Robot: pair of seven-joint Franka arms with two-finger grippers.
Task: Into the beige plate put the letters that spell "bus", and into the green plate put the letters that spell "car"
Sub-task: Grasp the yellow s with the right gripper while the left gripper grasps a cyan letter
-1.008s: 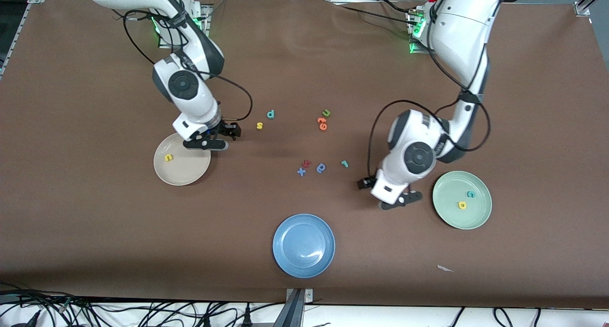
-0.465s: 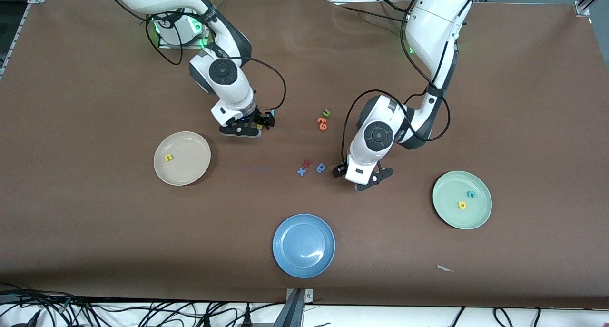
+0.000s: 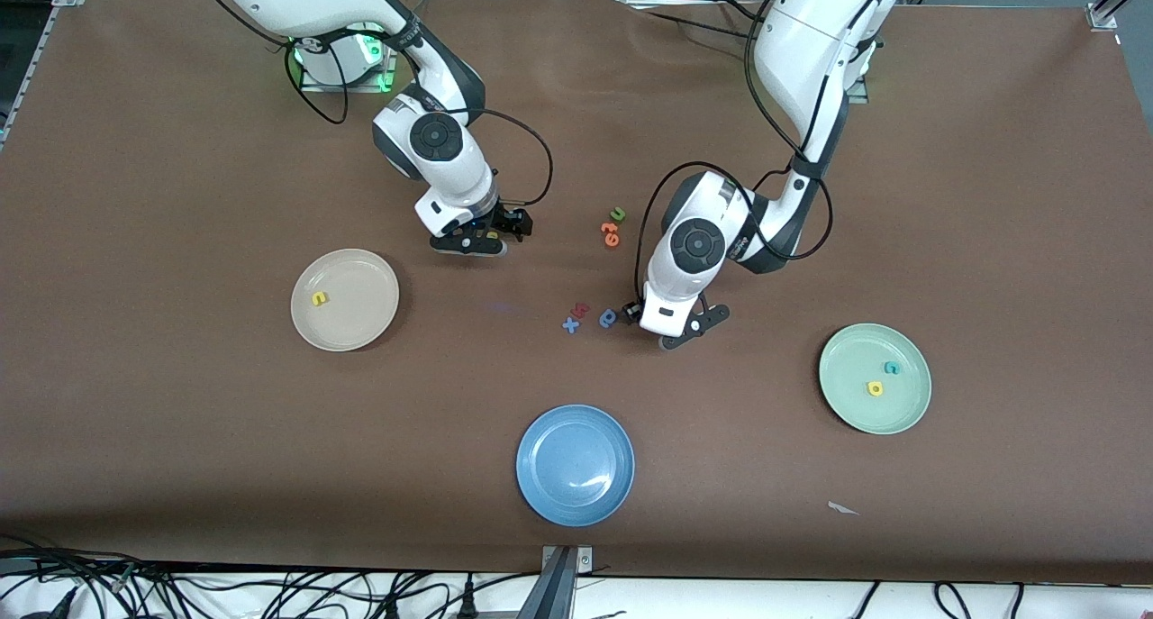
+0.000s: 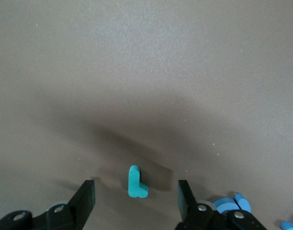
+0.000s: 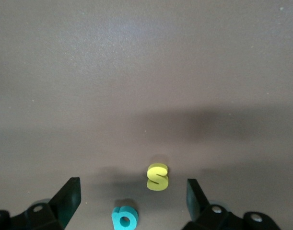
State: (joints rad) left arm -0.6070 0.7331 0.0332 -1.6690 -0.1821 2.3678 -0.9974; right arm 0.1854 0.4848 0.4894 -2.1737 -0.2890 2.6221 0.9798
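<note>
My left gripper (image 4: 136,196) is down at the table, open, with the teal "r" (image 4: 135,183) lying between its fingers and touching neither. In the front view the left gripper (image 3: 664,318) hides that letter. Also low and open, my right gripper (image 5: 132,196) has the yellow "s" (image 5: 158,177) and the teal stem-and-bowl letter (image 5: 124,218) between its fingers; the right gripper (image 3: 482,239) covers both in the front view. The beige plate (image 3: 360,317) holds a yellow "u" (image 3: 319,299). The green plate (image 3: 856,403) holds a teal "c" (image 3: 892,367) and a yellow "a" (image 3: 874,387).
A blue plate (image 3: 575,464) lies nearest the front camera. A blue stem-and-bowl letter (image 3: 608,317), a blue "x" (image 3: 570,325) and a red letter (image 3: 581,309) lie beside the left gripper. Orange letters (image 3: 611,233) and a green "u" (image 3: 618,213) lie farther from the camera.
The right arm swung from over the beige plate to the yellow "s" and teal letter. The left arm moved from beside the green plate to the teal "r" and came down around it.
</note>
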